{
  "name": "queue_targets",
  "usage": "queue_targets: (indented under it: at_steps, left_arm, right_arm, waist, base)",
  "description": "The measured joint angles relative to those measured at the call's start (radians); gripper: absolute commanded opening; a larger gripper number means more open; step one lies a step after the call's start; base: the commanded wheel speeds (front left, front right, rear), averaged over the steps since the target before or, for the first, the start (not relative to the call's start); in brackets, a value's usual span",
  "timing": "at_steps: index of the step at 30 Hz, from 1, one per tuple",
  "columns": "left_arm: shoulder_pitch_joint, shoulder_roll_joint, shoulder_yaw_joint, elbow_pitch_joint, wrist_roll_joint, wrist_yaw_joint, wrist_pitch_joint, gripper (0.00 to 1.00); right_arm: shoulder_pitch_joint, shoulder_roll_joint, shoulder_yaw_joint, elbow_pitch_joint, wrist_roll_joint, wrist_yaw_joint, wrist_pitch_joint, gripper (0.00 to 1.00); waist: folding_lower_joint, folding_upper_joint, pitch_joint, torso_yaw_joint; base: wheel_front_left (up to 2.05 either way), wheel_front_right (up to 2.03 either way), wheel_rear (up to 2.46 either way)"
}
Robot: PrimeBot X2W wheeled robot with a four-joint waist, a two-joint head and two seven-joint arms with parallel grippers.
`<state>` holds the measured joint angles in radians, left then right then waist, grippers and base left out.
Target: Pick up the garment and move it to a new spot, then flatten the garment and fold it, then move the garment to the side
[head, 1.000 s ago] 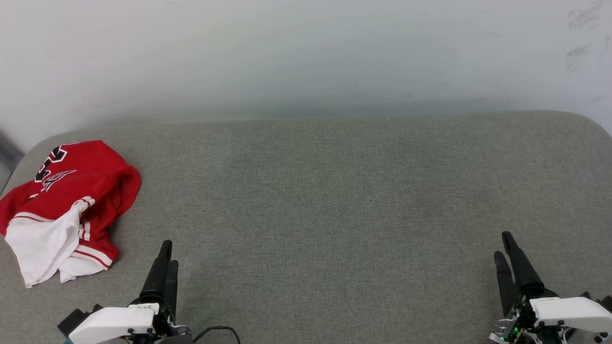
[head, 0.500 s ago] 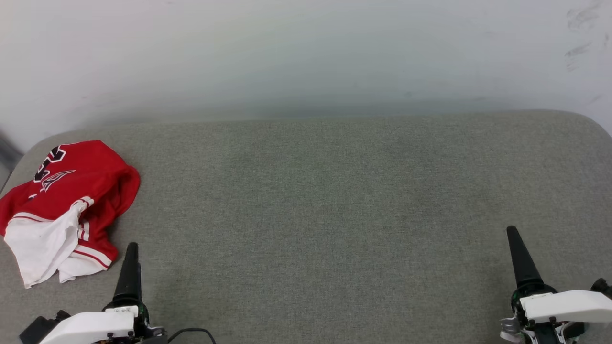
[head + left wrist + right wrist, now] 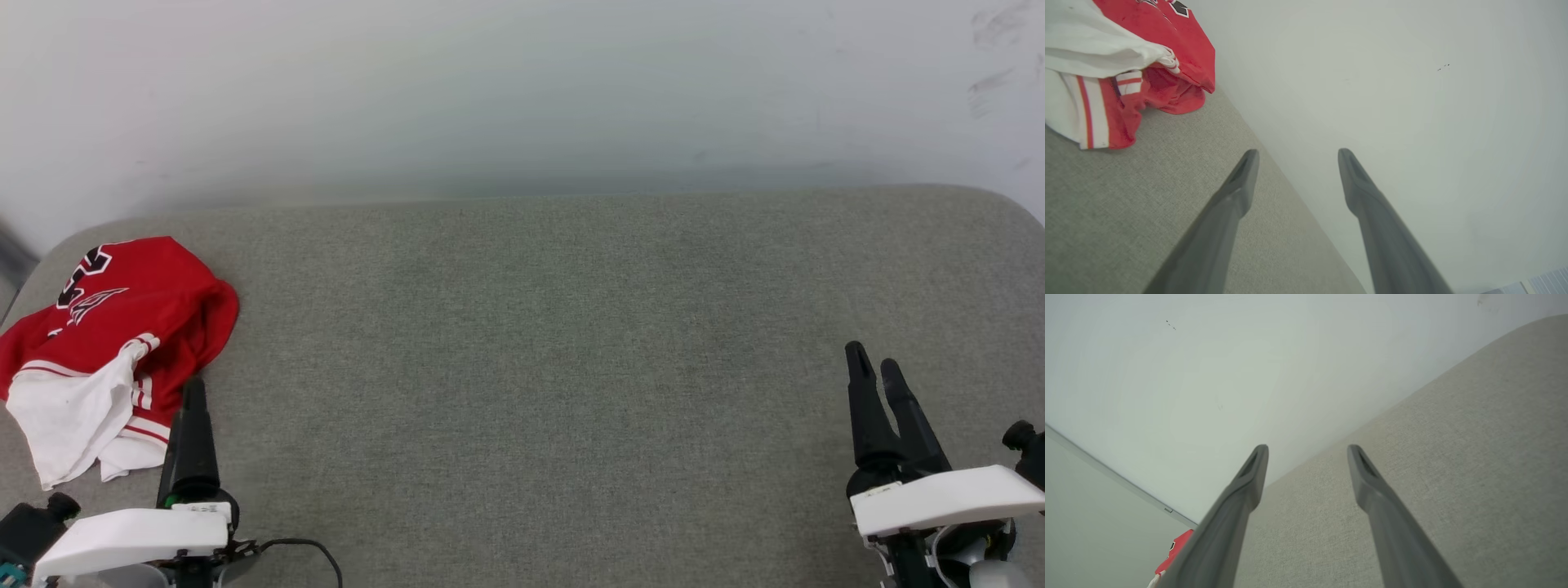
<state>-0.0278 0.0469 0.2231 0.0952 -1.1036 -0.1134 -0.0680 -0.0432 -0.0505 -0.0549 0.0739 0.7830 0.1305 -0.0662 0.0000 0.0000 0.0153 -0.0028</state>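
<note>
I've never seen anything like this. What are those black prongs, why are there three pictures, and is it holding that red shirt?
It's a robot with two arms. The picture showing both arms comes from a camera on its head, looking down at a grey padded surface by a pale wall. The black prongs are the fingers of its left gripper and right gripper. The other two pictures come from cameras on each wrist, looking along those fingers. A crumpled red and white garment lies at the surface's left end, close beside the left gripper. Both grippers are open and hold nothing.
</note>
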Motion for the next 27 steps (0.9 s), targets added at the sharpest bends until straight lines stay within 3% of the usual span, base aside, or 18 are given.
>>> queue_targets:
  at_steps: [14, 27]
  left_arm:
    - [0.037, 0.001, -0.158, -0.145, 0.384, 0.071, -0.043, 1.0]
    - [0.055, 0.007, -0.269, -0.152, 0.629, 0.109, -0.078, 1.0]
  right_arm:
    - [0.001, 0.0, 0.047, -0.063, -0.333, 0.0, -0.044, 1.0]
    - [0.003, 0.0, 0.063, -0.072, -0.532, 0.0, -0.079, 1.0]
  waist:
    - [0.0, 0.0, 0.006, -0.004]
    - [0.0, 0.0, 0.007, -0.01]
  base:
    - [0.0, 0.0, 0.0]
    - [0.0, 0.0, 0.0]
